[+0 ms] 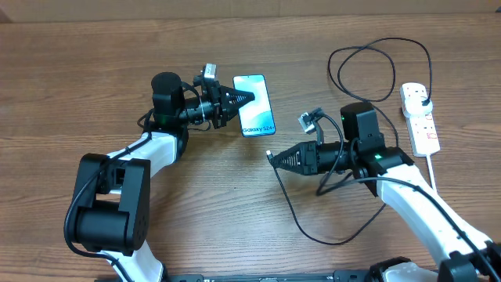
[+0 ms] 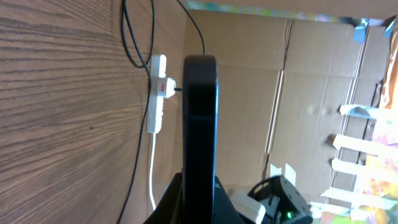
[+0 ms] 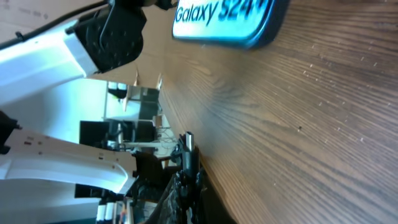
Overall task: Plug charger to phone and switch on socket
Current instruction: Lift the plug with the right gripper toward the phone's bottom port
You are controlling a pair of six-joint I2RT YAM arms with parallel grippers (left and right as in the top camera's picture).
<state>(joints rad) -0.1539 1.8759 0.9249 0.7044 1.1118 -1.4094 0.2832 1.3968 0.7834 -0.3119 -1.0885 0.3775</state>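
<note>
The phone point(image 1: 257, 106) is held up above the wooden table with its "Galaxy S24+" screen up. My left gripper point(image 1: 246, 99) is shut on its left edge. In the left wrist view the phone point(image 2: 199, 118) shows edge-on between the fingers point(image 2: 199, 193). My right gripper point(image 1: 274, 159) is shut on the small plug tip of the charger point(image 1: 291, 207), a short way below the phone's lower end. In the right wrist view the tip point(image 3: 186, 144) sticks out of the fingers point(image 3: 186, 182), apart from the phone point(image 3: 227, 25). The charger's white plug sits in the socket point(image 1: 420, 119).
The black cable loops on the table behind the right arm and below it. The socket's thick white cord point(image 1: 432, 168) runs toward the front right. In the left wrist view the socket point(image 2: 156, 99) lies ahead, with cardboard walls behind it.
</note>
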